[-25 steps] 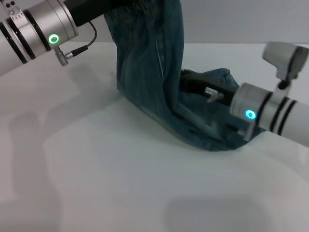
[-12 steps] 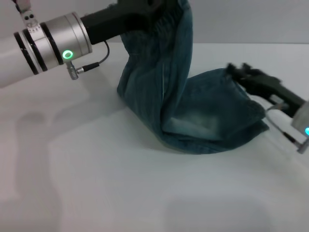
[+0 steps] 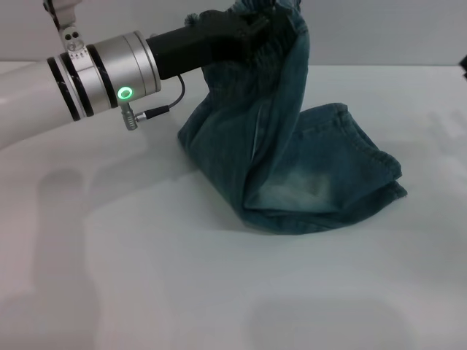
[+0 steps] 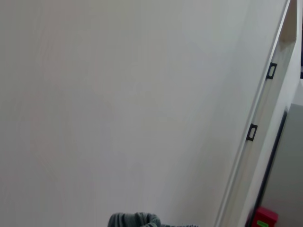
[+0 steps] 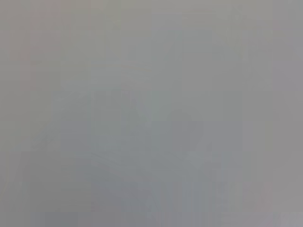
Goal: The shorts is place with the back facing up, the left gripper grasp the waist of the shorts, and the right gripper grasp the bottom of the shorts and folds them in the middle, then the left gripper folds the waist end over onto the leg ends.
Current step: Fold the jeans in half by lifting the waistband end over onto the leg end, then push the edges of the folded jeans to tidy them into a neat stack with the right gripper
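Note:
The blue denim shorts (image 3: pixel 292 168) lie on the white table (image 3: pixel 146 277), folded lengthwise. Their leg ends (image 3: pixel 357 175) rest flat toward the right. The waist end (image 3: pixel 281 29) is lifted high above the table, and my left gripper (image 3: pixel 257 25) is shut on it, coming in from the left. A strip of cloth (image 4: pixel 137 220) shows at the edge of the left wrist view. My right gripper is out of view, and the right wrist view shows only a plain grey surface.
The white tabletop stretches around the shorts to the front and left. The left arm's silver cuff with a green light (image 3: pixel 125 93) hangs over the table's left part. A wall and a door frame (image 4: pixel 265 109) fill the left wrist view.
The left gripper has carried the raised waist rightward over the shorts. The right gripper has let go of the leg ends and withdrawn out of the head view to the right.

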